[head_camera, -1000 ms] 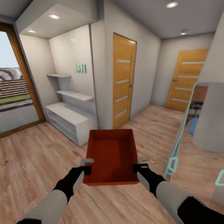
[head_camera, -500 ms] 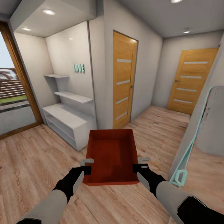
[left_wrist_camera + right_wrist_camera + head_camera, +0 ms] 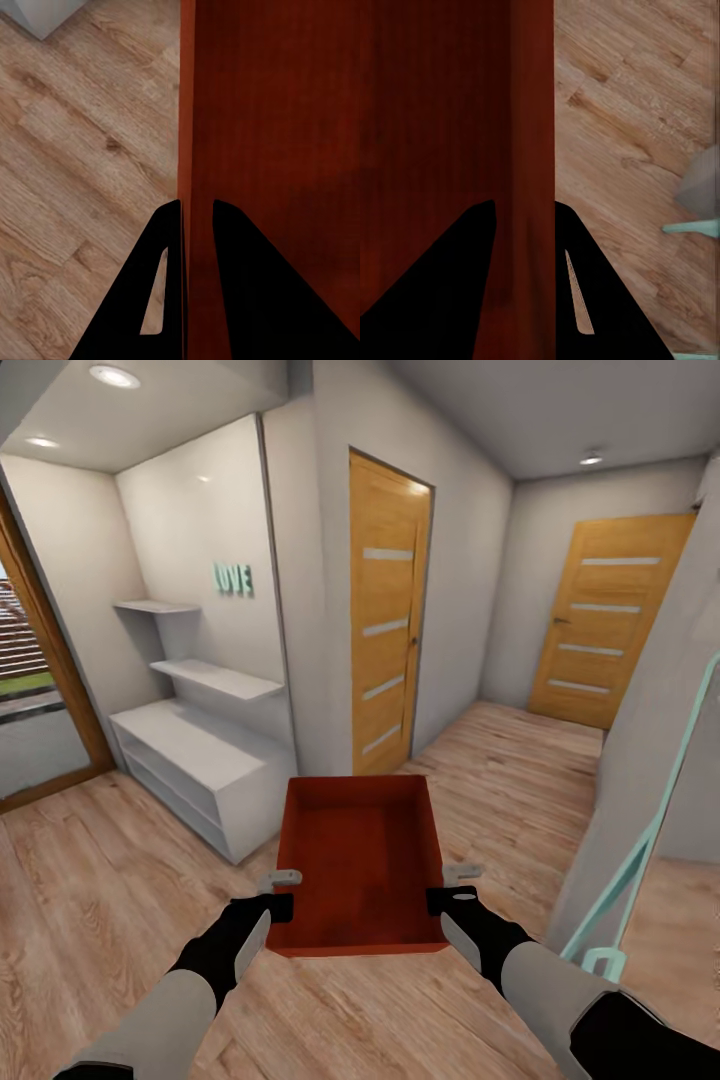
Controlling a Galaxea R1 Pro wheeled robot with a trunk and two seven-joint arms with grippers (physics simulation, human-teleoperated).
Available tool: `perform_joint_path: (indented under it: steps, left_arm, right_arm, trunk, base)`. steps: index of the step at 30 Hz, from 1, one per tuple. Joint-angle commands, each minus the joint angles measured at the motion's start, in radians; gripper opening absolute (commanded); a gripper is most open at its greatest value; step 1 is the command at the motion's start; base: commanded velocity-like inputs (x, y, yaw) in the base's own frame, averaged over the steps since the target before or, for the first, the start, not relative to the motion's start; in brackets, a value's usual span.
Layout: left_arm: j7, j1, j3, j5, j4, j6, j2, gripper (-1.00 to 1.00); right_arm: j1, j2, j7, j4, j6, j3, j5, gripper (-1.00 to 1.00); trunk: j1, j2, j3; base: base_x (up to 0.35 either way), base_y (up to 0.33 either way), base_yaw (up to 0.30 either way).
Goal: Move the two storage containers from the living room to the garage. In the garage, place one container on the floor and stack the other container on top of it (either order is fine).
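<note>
Wood planks [image 3: 90,880] cover the hallway floor, with two orange-brown doors [image 3: 385,630] ahead and white shelving [image 3: 195,760] at the left. Above the planks, between both arms, one orange-red storage container [image 3: 360,860] hangs level. The left gripper [image 3: 282,893] pinches its left wall, one finger either side; the right gripper [image 3: 452,887] clamps the right wall likewise.

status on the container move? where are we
Done: one storage container is picked up, left gripper and right gripper each clamped on a side wall. In hand: carrying it over light wood floor near two wooden doors. Left: reaching the garage, setting it down, then the second container and stacking.
</note>
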Motion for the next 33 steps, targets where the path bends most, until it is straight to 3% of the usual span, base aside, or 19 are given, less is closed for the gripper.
perform_joint_path:
  steps: [1, 9, 24, 33]
  left_arm:
    - [0.012, -0.001, 0.004, -0.014, -0.004, 0.008, 0.002, -1.0]
    - [0.012, -0.001, 0.004, -0.014, -0.004, 0.008, 0.002, -1.0]
    - [0.012, -0.001, 0.004, -0.014, -0.004, 0.008, 0.002, -1.0]
    - [0.012, -0.001, 0.004, -0.014, -0.004, 0.008, 0.002, -1.0]
  right_arm:
    - [-0.001, -0.012, -0.012, 0.0, 0.008, 0.001, 0.008, -1.0]
    - [-0.001, -0.012, -0.012, 0.0, 0.008, 0.001, 0.008, -1.0]
    - [-0.001, -0.012, -0.012, 0.0, 0.008, 0.001, 0.008, -1.0]
    - [-0.001, -0.011, -0.012, 0.0, 0.008, 0.001, 0.008, -1.0]
  trunk:
    - [0.001, -0.002, -0.002]
    - [0.001, -0.002, -0.002]
    - [0.001, -0.002, -0.002]
    - [0.001, -0.002, -0.002]
  base:
    - [0.323, 0.0, -0.239]
    - [0.323, 0.0, -0.238]
    - [0.323, 0.0, -0.017]
    - [0.323, 0.0, -0.19]
